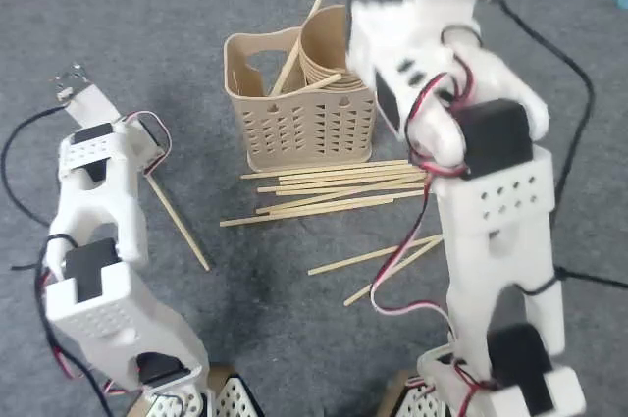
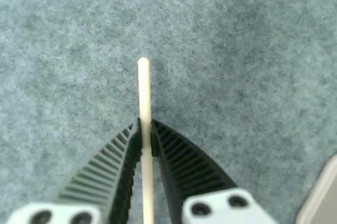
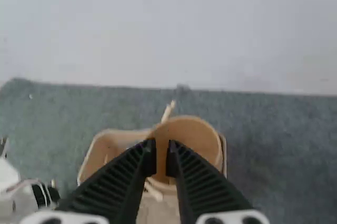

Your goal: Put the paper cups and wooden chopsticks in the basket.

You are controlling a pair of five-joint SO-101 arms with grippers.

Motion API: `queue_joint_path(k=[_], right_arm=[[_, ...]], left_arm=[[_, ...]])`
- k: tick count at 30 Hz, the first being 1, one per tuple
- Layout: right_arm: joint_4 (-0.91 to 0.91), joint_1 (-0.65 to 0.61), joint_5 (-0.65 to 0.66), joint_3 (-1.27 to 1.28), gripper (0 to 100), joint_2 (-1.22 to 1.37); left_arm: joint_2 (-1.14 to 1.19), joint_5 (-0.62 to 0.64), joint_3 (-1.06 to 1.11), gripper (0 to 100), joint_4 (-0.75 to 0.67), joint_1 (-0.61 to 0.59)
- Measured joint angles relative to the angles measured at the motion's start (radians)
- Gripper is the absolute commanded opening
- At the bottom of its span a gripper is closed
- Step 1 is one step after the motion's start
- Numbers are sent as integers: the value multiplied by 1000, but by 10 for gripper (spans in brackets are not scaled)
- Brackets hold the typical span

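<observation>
Paper cups [image 1: 329,44] are nested as one tilted stack inside the basket [image 1: 304,137], in its 3 o'clock half. Two chopsticks [image 1: 292,56] are propped in there as well, one tip poking past the rim toward 1 o'clock. The basket is placed at 12 o'clock on the grey carpet [image 1: 245,329]. A loose bundle of chopsticks [image 1: 334,186] is spread flat on the carpet just at the basket's 6 o'clock, laid roughly 9-to-3. Two more sticks [image 1: 388,255] are found at the bundle's 5 o'clock, crossed by the wires [image 1: 402,275] of the right arm [image 1: 491,191]. The left gripper [image 2: 146,125] is clenched on a single chopstick [image 2: 143,89]; the stick is run straight between the ribbed pads, its tip past the fingertips over bare carpet. In the high view a lone stick [image 1: 182,226] is seen coming out from under the left arm [image 1: 93,231] toward 5 o'clock, at the basket's 8 o'clock; whether it is the gripped one cannot be told. The right gripper [image 3: 160,156] is held above the basket, pointed at the cup stack, jaws drawn nearly together with only a thin slit between them.
</observation>
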Motion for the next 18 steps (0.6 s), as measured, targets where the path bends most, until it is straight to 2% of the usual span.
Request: queue_joint_path(k=[5, 9, 15, 18], right_arm=[[298, 3, 0, 75, 12, -11], [385, 0, 29, 267, 12, -11], [359, 2, 258, 686, 16, -11], [298, 11, 453, 904, 17, -11]], left_arm=[[0, 0, 0, 13, 0, 0], [0, 0, 0, 13, 0, 0], [0, 0, 0, 13, 0, 0], [0, 0, 0, 13, 0, 0]])
